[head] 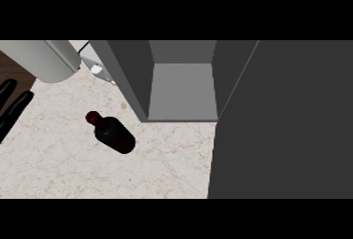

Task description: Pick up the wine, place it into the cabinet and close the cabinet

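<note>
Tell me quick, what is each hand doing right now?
Left hand: open, fingers straight, holding nothing.
Right hand: not in view.

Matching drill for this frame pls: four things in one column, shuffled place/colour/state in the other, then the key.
1 wine bottle
2 cabinet
3 cabinet door
4 counter

a pale marble
b swung open, at the view's right
c dark, on the counter, left of the cabinet
d light grey inside, top centre

Pairs: 1-c, 2-d, 3-b, 4-a
</note>
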You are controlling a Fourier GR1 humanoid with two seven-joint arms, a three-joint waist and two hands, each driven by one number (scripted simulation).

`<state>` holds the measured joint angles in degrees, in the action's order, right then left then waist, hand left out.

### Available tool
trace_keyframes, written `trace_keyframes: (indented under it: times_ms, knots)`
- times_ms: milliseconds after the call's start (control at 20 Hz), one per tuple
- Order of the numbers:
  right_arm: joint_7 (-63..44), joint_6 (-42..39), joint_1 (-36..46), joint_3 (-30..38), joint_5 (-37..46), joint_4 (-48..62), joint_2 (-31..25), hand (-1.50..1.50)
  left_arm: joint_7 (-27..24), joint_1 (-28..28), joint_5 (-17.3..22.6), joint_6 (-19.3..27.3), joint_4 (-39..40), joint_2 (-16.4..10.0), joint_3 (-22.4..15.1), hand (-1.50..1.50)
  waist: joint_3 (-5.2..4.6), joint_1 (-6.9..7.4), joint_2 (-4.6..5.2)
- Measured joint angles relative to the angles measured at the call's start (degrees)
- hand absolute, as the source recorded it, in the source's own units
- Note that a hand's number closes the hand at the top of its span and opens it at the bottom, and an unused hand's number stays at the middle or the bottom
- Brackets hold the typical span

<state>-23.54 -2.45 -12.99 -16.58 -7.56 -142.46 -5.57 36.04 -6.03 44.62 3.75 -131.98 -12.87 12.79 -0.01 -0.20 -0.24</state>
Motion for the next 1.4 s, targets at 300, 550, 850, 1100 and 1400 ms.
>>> trace_keyframes:
  times_ms: [300,550,850,1100,1400]
  knots:
    - [-2.57,2.47,1.07,-3.54,1.60,-1.21,0.43,-1.50,3.15,-1.23,1.67,1.99,-0.32,-1.94,3.13,-1.50,-0.03,0.00,-0.08]
    - [-4.69,4.03,2.70,-4.22,2.35,-1.65,-0.31,-1.50,5.16,-2.75,2.21,4.35,-0.40,-2.84,4.56,-1.50,-0.03,-0.07,-0.12]
    - [-4.51,5.52,2.57,-6.21,3.07,-1.80,-0.43,-1.50,5.61,-3.99,2.83,5.61,-0.19,-3.75,7.67,-1.50,-0.03,-0.18,-0.14]
    - [-3.83,6.44,2.00,-7.01,3.63,-2.00,-1.27,-1.50,4.27,-3.23,2.86,4.62,-0.15,-3.53,8.46,-1.50,-0.03,-0.38,-0.14]
    - [-1.09,6.18,-0.55,-6.91,3.87,-2.03,-2.21,-1.50,1.82,-0.83,0.98,0.93,2.52,-3.59,9.51,-1.50,-0.01,-0.60,-0.03]
